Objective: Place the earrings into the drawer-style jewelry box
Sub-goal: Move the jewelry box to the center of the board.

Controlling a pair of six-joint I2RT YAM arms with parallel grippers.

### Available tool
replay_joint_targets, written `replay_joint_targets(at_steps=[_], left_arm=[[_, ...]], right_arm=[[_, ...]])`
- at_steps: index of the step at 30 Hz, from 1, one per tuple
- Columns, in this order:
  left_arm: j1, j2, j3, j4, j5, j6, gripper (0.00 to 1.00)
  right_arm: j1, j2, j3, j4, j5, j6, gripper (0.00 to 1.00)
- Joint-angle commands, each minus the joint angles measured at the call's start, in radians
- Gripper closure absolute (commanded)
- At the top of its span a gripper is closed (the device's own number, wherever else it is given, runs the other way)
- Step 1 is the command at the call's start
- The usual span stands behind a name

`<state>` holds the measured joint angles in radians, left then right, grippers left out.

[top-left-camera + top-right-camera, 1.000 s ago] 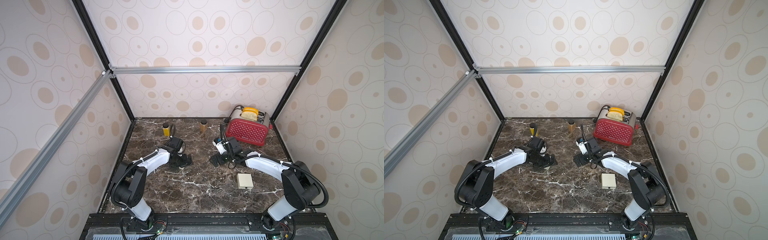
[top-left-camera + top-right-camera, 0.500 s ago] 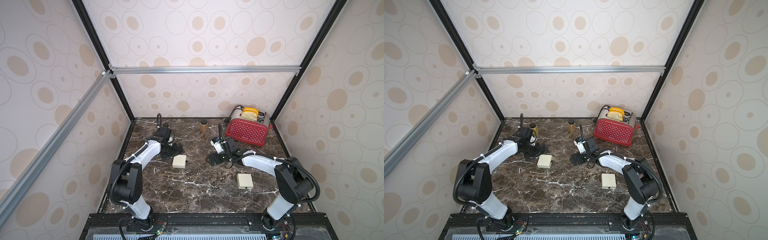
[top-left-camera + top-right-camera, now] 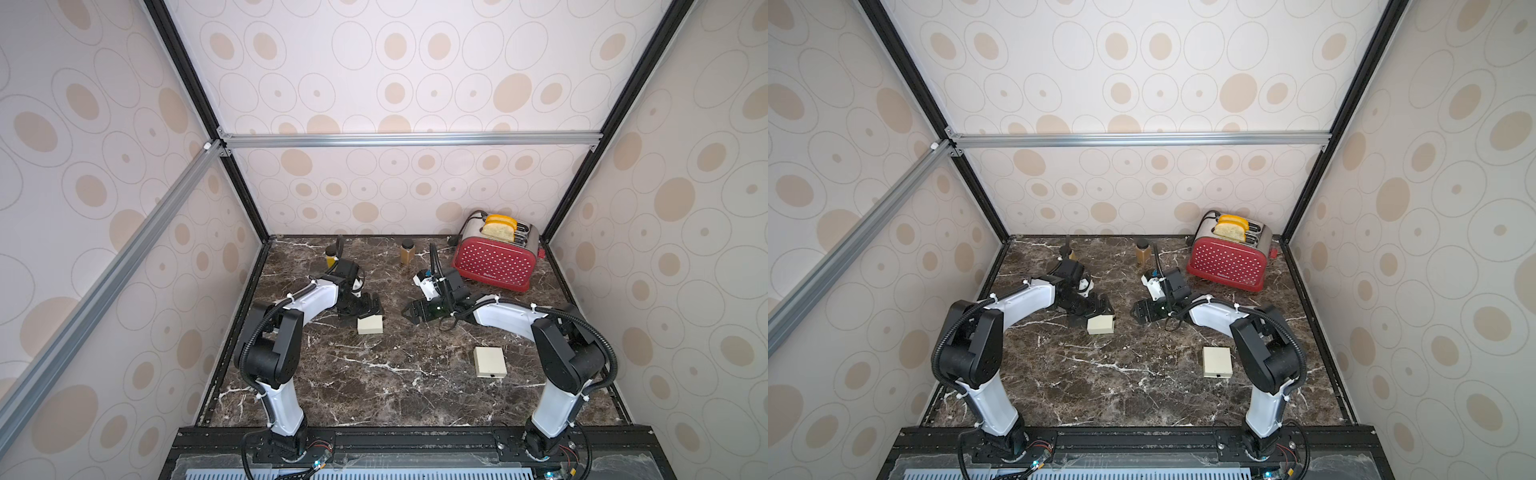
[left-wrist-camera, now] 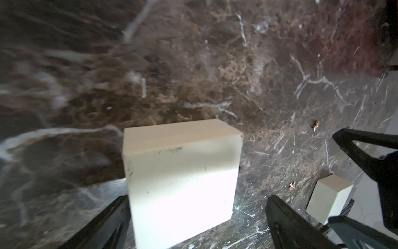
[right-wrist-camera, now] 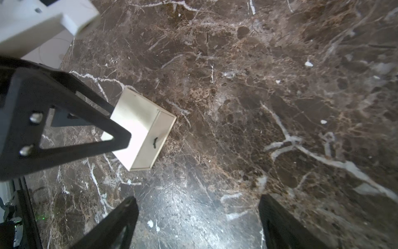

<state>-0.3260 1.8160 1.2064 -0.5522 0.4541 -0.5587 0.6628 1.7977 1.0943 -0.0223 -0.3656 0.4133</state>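
The left gripper (image 4: 198, 200) stands spread wide around a cream, square drawer-style jewelry box (image 4: 181, 172) on the dark brown marble tabletop (image 4: 193, 64). One finger lies close against the box's side and the other stands clear of it, so nothing is pinched. The right wrist view shows the box's drawer front with a small black pull (image 5: 155, 141).

Two small gold earrings (image 4: 316, 125) lie on bare marble beside that box, outside it and apart from each other, on the side toward the right gripper (image 5: 197, 198). In both top views they are too small to make out.

The right gripper's jaws are apart over bare marble, holding nothing.

A second cream box (image 3: 490, 361) lies flat well apart from the first, near the right arm. A red toaster (image 3: 494, 264) with bread slices in its slots stands at the back.
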Motion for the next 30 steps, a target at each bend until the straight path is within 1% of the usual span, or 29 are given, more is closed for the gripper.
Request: replay_joint_targets(at_steps=[1,5,8,13,16,21,24,26,28,30], left_arm=[[-0.017,0.024,0.048,0.029,0.017,0.013,0.01],[-0.017,0.022,0.066,0.011,-0.016,0.044,0.01],[-0.011,0.033,0.094,0.003,-0.047,0.068,0.01],[-0.01,0.096,0.17,0.005,-0.027,0.06,0.01],[-0.01,0.098,0.17,0.012,-0.013,0.049,0.01],[-0.01,0.061,0.124,0.02,-0.017,0.029,0.01],[-0.004,0.023,0.093,-0.009,-0.031,0.025,0.01],[0.006,-0.002,0.065,-0.032,-0.023,0.038,0.01],[0.019,-0.007,0.055,-0.063,-0.011,0.047,0.01],[0.03,-0.008,0.04,-0.069,0.0,0.048,0.05]], right_arm=[[0.009,0.011,0.008,0.021,-0.026,0.026,0.13],[0.009,0.024,-0.002,0.084,-0.044,0.071,0.25],[0.009,0.055,0.016,0.117,-0.077,0.082,0.31],[0.003,0.11,0.06,0.132,-0.116,0.095,0.46],[0.002,0.132,0.059,0.179,-0.138,0.149,0.49],[0.001,0.184,0.035,0.319,-0.182,0.307,0.58],[0.006,0.208,0.009,0.41,-0.192,0.389,0.62],[0.012,0.224,0.011,0.422,-0.199,0.403,0.63],[0.015,0.233,0.016,0.401,-0.199,0.39,0.67],[0.017,0.233,0.005,0.397,-0.193,0.387,0.69]])
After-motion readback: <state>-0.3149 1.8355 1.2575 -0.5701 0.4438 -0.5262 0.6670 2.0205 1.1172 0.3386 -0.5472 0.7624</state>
